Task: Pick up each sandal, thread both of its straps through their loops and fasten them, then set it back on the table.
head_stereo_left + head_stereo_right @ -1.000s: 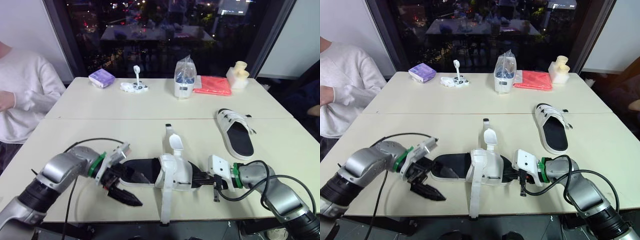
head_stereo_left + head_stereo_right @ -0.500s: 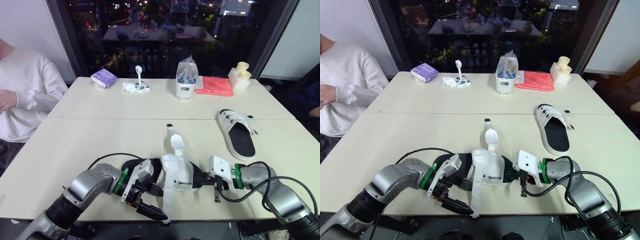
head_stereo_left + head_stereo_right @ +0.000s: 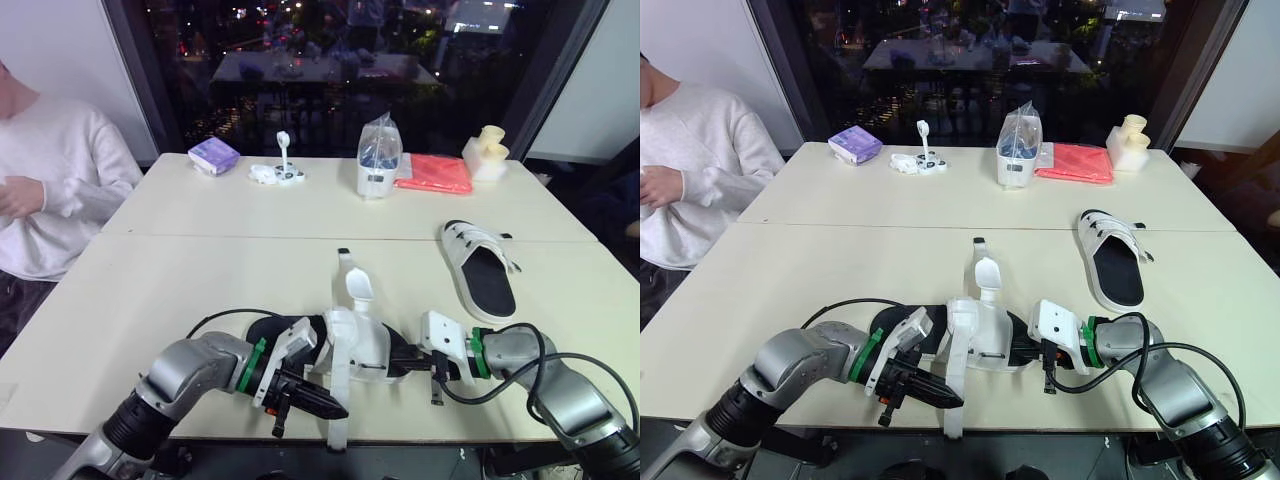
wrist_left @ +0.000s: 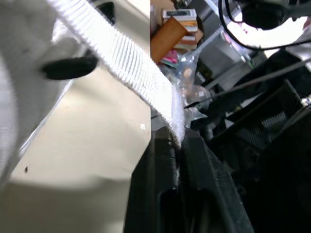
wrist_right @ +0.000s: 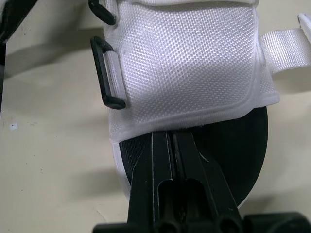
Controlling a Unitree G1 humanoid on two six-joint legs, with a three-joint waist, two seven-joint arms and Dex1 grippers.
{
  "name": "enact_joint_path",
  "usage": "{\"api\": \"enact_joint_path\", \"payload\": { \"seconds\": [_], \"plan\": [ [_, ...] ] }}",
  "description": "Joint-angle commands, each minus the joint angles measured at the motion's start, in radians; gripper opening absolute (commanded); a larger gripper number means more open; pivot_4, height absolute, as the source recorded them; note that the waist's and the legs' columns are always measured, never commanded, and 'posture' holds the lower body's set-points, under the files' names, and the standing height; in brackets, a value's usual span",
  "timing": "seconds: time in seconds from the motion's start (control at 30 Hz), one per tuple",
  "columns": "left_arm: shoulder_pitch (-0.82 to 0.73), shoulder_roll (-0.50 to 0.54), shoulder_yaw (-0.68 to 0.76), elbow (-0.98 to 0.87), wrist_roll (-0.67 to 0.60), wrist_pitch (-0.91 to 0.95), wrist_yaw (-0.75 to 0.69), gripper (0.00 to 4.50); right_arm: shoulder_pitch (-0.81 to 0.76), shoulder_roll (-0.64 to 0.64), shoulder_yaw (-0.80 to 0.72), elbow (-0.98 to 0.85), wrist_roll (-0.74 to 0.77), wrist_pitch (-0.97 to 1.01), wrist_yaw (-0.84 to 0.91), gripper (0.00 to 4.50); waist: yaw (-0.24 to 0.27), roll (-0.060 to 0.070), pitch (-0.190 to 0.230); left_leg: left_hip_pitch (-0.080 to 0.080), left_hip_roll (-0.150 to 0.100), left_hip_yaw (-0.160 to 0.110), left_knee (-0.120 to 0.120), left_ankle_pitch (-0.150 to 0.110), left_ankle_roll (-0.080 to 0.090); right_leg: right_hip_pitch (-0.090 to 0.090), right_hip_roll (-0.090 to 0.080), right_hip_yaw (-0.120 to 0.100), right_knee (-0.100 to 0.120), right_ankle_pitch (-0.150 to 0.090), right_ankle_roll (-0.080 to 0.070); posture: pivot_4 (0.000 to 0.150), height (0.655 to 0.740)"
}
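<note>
The near sandal (image 3: 358,345), white upper on a black sole, lies by the table's front edge. One white strap (image 3: 336,415) runs off it toward that edge; the other strap (image 3: 357,287) points away across the table. My left gripper (image 3: 335,409) is shut on the front strap's end, and the left wrist view has the webbing (image 4: 131,65) pinched between the fingers (image 4: 155,160). My right gripper (image 3: 405,362) is shut over the sandal's black insole, at the edge of the upper with its two black loops (image 5: 109,73). A second sandal (image 3: 484,280) lies flat at the right.
A person in a white sweater (image 3: 50,170) sits at the far left. On the far table stand a purple box (image 3: 213,155), a small white object (image 3: 278,172), a clear bag on a white tub (image 3: 377,160), a red cloth (image 3: 433,172) and a pale yellow piece (image 3: 485,152).
My left gripper swung right from the sandal's heel side to the front strap and shut on it. The right gripper kept its hold. The camera shifted slightly.
</note>
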Motion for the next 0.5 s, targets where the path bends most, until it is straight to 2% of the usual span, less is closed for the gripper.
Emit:
{"api": "enact_joint_path", "payload": {
  "seconds": [0.03,0.1,0.2,0.5],
  "plan": [
    [-0.072,-0.002,0.125,-0.013,-0.155,0.097,-0.035,0.05,0.010,-0.009,0.011,0.018,-0.022,0.020,-0.002,0.00,0.001,0.000,0.000,0.000,0.000,0.000,0.000,0.000,0.000,0.000,0.000,0.000,0.000,0.000,0.000,0.150,0.7400],
    [-0.130,-0.007,0.176,0.030,-0.206,0.142,-0.033,0.05,0.012,-0.011,0.010,0.016,-0.022,0.020,-0.002,0.00,0.001,0.000,0.000,0.000,0.000,-0.001,0.000,0.000,0.000,0.000,0.000,-0.001,0.000,0.000,0.000,0.150,0.7400],
    [-0.217,-0.019,0.204,0.118,-0.211,0.155,-0.035,0.05,0.007,-0.011,0.010,0.024,-0.024,0.018,-0.001,0.00,0.000,0.000,0.000,0.000,0.000,-0.001,0.000,0.000,0.000,0.001,0.001,-0.001,0.000,0.000,0.000,0.150,0.7400],
    [-0.429,-0.109,0.129,0.485,-0.041,0.004,-0.115,0.05,0.001,-0.010,0.014,0.029,-0.033,0.014,-0.006,0.00,0.000,0.000,0.000,-0.001,-0.001,0.000,0.000,0.001,0.000,0.004,0.004,-0.003,0.000,0.000,0.000,0.150,0.7400]
  ]
}}
